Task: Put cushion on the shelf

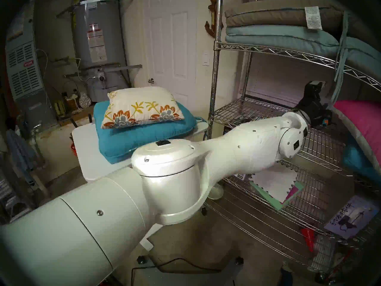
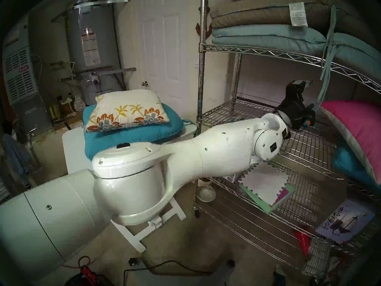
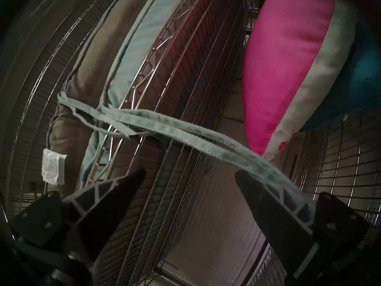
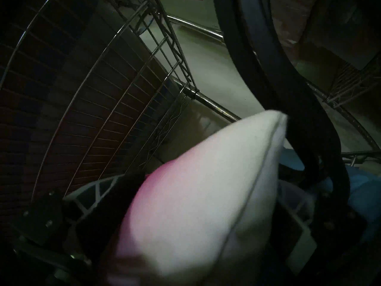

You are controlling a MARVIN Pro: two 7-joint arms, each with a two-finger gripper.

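The cushion [image 1: 142,108] [image 2: 127,112], cream with orange-and-grey flowers and yellow sprigs, lies on a teal cushion [image 1: 144,135] on a white table [image 1: 86,147], left of the shelf [image 1: 214,73] [image 2: 201,73]. My left arm reaches into the shelf's middle tier. Its gripper [image 1: 314,87] [image 3: 189,173] is open with nothing between the fingers, and a grey-green tie strap [image 3: 185,130] drapes over one finger. My right gripper [image 4: 206,188] shows only in its wrist view. Its fingers stand wide apart with a corner of the pink-to-white pillow [image 4: 195,207] [image 1: 362,126] between them.
Brown and pale-teal seat cushions [image 1: 278,25] are stacked on the upper tier, their straps hanging down. Papers and a folder [image 1: 276,186] lie on the lower tier, and a booklet [image 1: 348,219] lies there too. A water heater [image 1: 97,42] and a white door [image 1: 171,52] stand behind.
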